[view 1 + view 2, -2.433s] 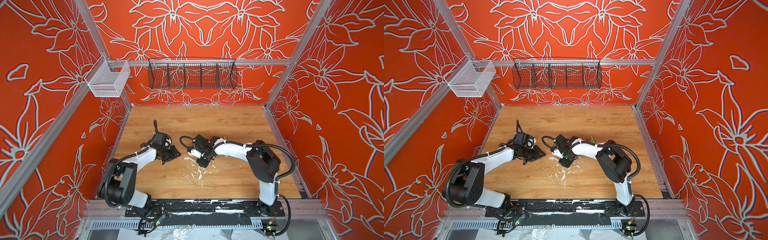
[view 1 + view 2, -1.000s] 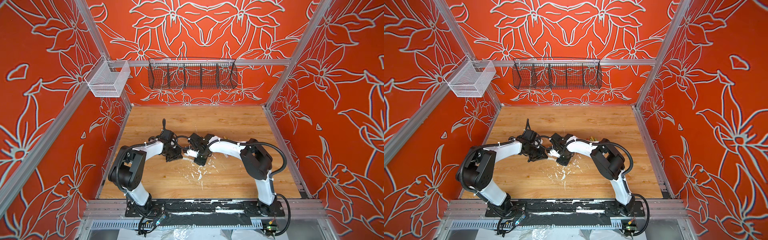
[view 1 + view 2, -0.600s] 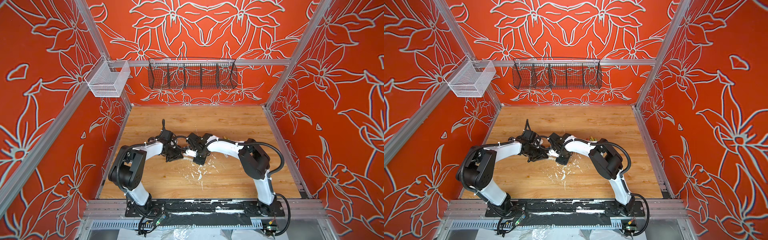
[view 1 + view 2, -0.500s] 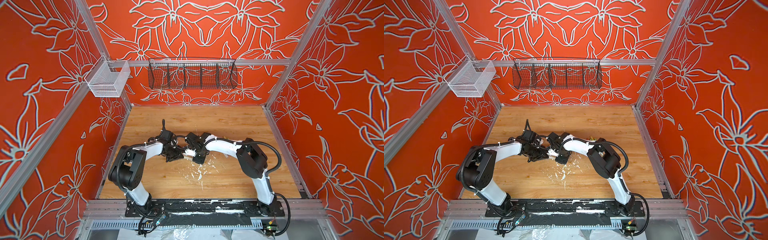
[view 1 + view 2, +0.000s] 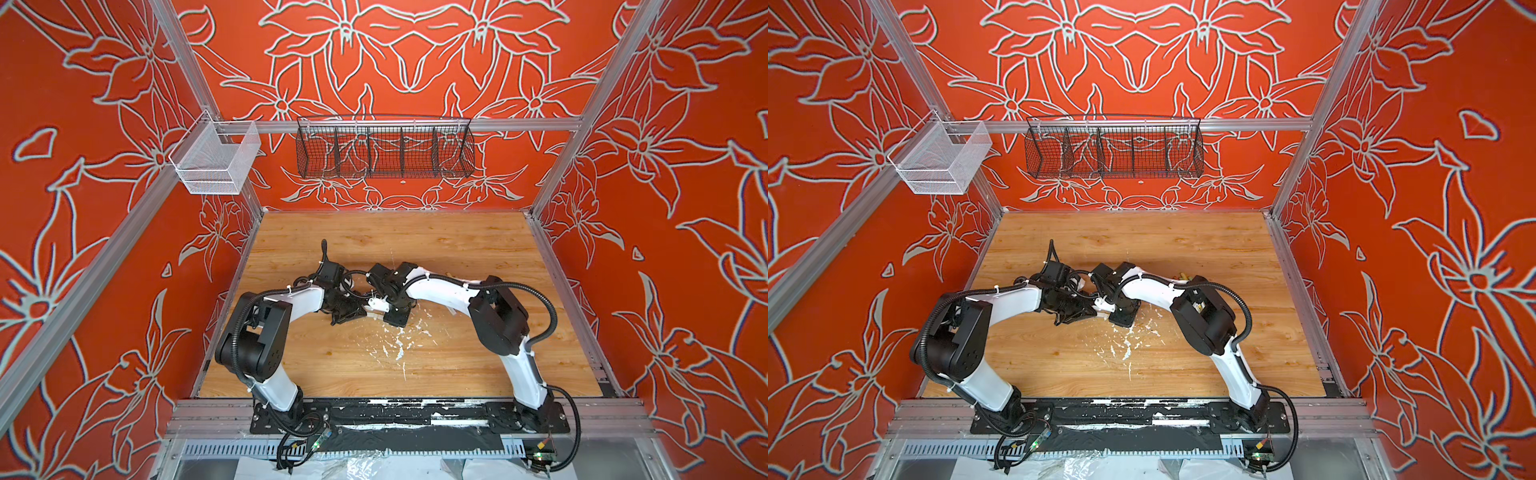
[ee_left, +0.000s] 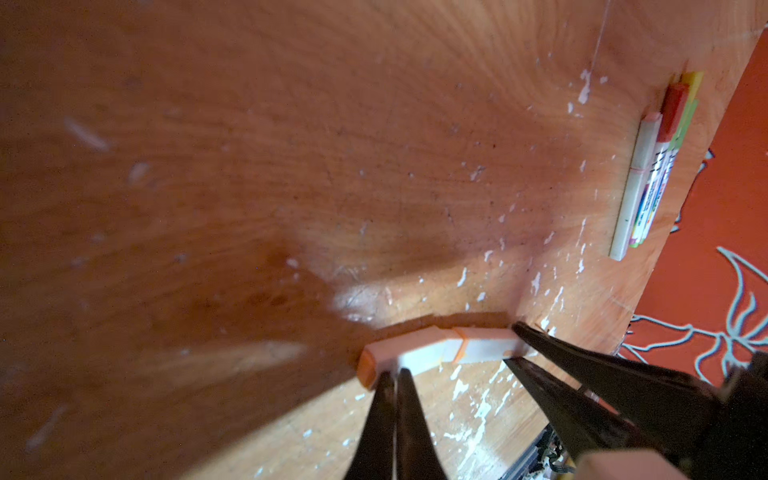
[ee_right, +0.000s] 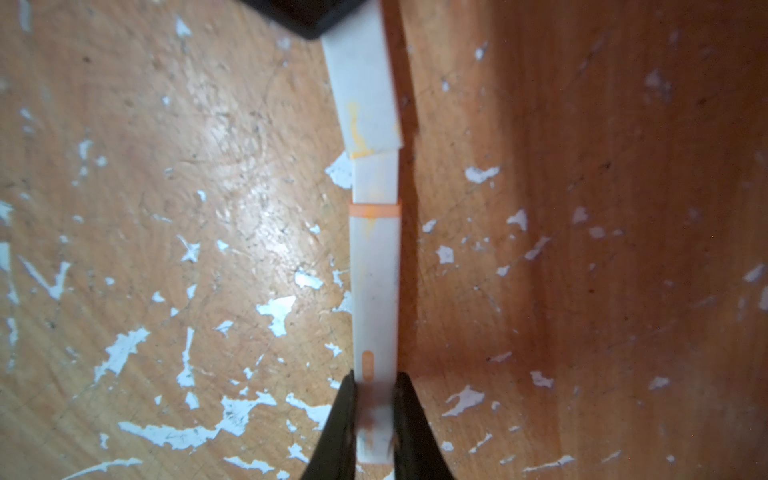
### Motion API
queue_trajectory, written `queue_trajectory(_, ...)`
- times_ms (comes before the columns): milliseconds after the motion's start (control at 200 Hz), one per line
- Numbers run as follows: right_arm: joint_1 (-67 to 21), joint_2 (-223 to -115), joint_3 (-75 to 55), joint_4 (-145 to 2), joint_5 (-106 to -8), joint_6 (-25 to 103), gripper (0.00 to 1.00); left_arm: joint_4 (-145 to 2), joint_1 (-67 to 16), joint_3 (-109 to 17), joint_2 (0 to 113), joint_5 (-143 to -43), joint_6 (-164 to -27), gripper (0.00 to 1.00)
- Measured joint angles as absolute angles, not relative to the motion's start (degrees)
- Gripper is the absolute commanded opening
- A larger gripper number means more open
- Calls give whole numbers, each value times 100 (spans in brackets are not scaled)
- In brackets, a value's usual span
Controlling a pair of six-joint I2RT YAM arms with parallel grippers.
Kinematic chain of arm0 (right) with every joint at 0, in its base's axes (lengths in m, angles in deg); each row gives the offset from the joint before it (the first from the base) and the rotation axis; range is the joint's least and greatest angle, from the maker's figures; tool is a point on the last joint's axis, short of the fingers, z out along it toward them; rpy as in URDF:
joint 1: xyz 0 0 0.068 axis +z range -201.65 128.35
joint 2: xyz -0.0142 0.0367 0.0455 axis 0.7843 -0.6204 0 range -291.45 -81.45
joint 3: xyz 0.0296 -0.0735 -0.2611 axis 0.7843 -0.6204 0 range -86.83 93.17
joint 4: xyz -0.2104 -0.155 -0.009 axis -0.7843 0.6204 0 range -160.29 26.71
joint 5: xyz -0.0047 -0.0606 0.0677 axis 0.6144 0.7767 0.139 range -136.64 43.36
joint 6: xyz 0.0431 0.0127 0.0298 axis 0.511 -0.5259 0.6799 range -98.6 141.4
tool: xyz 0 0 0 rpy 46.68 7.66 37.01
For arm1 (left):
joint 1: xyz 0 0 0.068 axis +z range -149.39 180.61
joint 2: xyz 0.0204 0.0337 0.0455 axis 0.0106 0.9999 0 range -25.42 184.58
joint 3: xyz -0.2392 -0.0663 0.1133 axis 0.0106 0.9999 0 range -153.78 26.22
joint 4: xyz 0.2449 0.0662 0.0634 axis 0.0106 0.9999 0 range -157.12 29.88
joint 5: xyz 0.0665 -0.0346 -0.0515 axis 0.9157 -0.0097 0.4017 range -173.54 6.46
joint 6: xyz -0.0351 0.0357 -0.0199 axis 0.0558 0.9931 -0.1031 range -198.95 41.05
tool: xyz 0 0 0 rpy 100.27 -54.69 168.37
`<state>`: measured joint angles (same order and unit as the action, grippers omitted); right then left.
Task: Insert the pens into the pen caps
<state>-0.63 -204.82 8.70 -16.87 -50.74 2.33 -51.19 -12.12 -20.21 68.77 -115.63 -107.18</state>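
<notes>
Orange-red walls [image 5: 415,62] w/ white flower outlines. Paint-flecked wood tabletop [image 5: 415,241]. Black wire basket [image 5: 384,153] on back rail [image 5: 519,123], white mesh bin [image 5: 208,174] at left.

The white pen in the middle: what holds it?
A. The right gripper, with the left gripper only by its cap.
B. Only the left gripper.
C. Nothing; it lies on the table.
A: the right gripper pinches the white pen, the left gripper is only by its cap.
</notes>
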Motion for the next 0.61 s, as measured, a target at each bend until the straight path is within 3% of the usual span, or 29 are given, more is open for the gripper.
queue_trajectory(410, -80, -20013, -26, -2862, -5522, 547, 0, -4888, -856, -1744, 5883, -11555, -10711, 51)
queue_trajectory(606, -96, -19818, -381, -3293, -5714, 707, 0, -4870, -629, -1647, 5389, -11489, -10764, 61)
